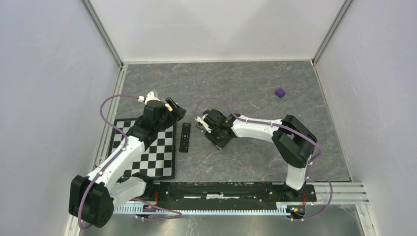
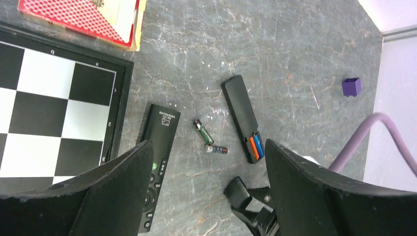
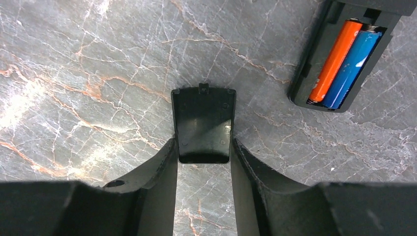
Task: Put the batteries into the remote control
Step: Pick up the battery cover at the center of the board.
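Note:
The remote control (image 2: 240,109) lies back up on the table with its battery bay open. The orange battery (image 3: 336,59) and the blue battery (image 3: 353,64) sit side by side in the bay, which also shows in the left wrist view (image 2: 255,146). My right gripper (image 3: 203,147) is shut on the small black cover (image 3: 203,123), holding it just left of the bay. In the top view the right gripper (image 1: 202,125) hides the remote. My left gripper (image 1: 172,109) is open and empty above the table.
A twin remote (image 1: 185,136) lies buttons up beside the chessboard (image 1: 152,147). Two loose batteries (image 2: 202,131) (image 2: 216,149) lie between the remotes. A red card box (image 2: 83,17) and a purple cube (image 1: 280,92) sit farther off.

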